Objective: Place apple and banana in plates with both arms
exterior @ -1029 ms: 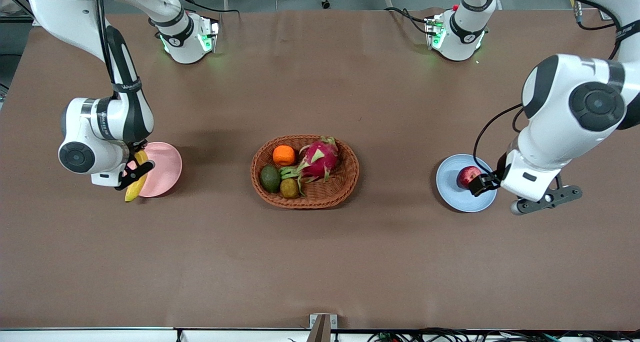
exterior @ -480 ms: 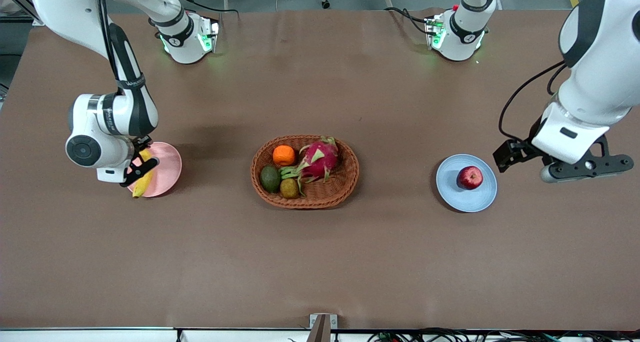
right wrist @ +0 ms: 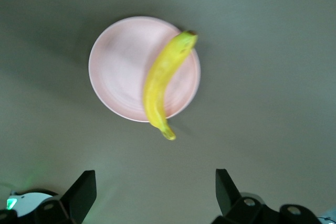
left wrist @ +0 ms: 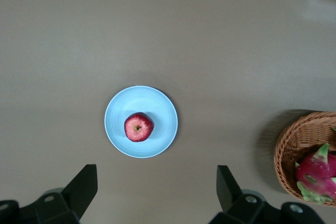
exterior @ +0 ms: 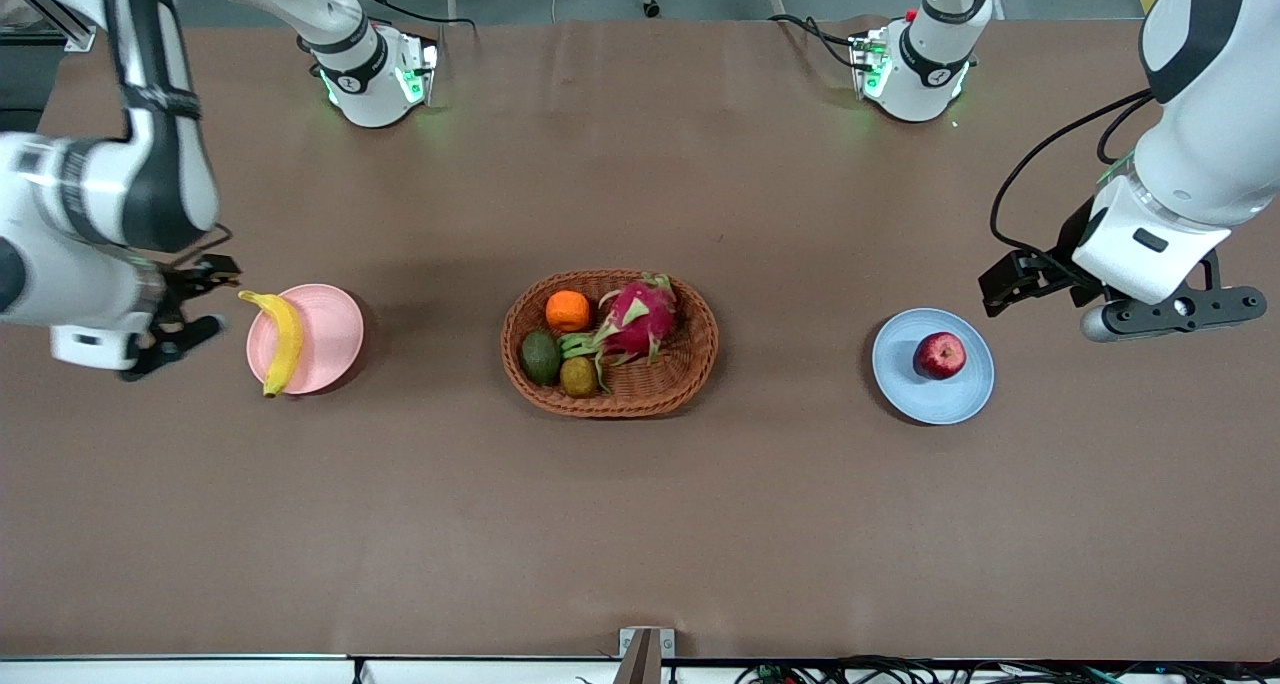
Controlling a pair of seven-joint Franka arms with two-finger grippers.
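The dark-red apple (exterior: 940,354) lies on the light blue plate (exterior: 935,392). In the left wrist view the apple (left wrist: 138,127) sits on the blue plate (left wrist: 157,106). My left gripper (exterior: 1005,286) is open and empty, up over the table beside that plate; in its wrist view (left wrist: 156,182) the jaws stand wide apart. The yellow banana (exterior: 281,339) lies across the pale pink plate (exterior: 328,339), both tips past the rim. The right wrist view shows the banana (right wrist: 163,80) and the plate (right wrist: 118,72). My right gripper (exterior: 195,306) (right wrist: 152,182) is open and empty, up beside the pink plate.
An oval brown wicker basket (exterior: 610,401) stands mid-table between the plates, holding a magenta dragon fruit (exterior: 636,320), an orange (exterior: 567,310) and two green-brown fruits. The basket (left wrist: 294,145) also shows in the left wrist view. Both arm bases stand at the table's edge farthest from the front camera.
My left gripper let go of the apple and lifted away from the blue plate. My right gripper let go of the banana on the pink plate and rose toward its end of the table.
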